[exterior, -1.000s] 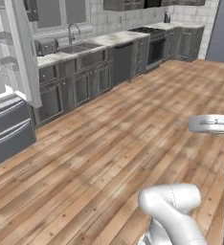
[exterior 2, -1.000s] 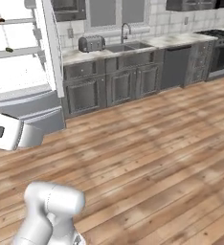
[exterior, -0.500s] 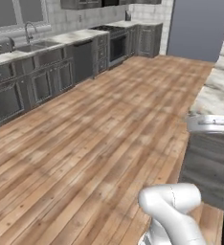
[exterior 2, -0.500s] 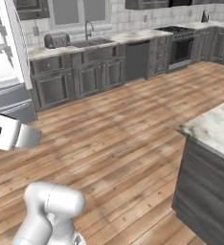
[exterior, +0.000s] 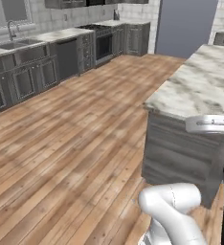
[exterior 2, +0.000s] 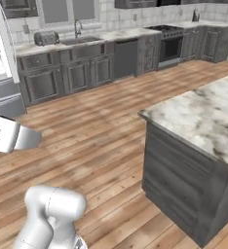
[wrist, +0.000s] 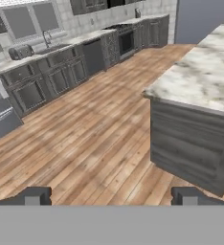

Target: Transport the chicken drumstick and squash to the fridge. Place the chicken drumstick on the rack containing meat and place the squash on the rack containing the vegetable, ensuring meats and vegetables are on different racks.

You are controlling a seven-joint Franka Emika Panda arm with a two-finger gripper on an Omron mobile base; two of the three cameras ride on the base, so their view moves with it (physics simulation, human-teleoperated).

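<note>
My base has swung away from the fridge (exterior 2: 4, 92), now at the frame's left edge, toward the marble counter (exterior 2: 203, 116) at right; my claw (wrist: 111, 196) is wide open, empty; drumstick and squash unseen, presumably fetched next

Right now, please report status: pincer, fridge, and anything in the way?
Pincer open, holding nothing. Fridge at far left, part in view. Marble island close on the right; wood floor ahead.

Floor: wood planks (exterior: 75, 143), running to the far cabinets.
Island tabletop: marbled white (exterior 2: 208, 114), at right, on a grey base.
Far tabletop: toaster (exterior 2: 46, 38), sink.
</note>
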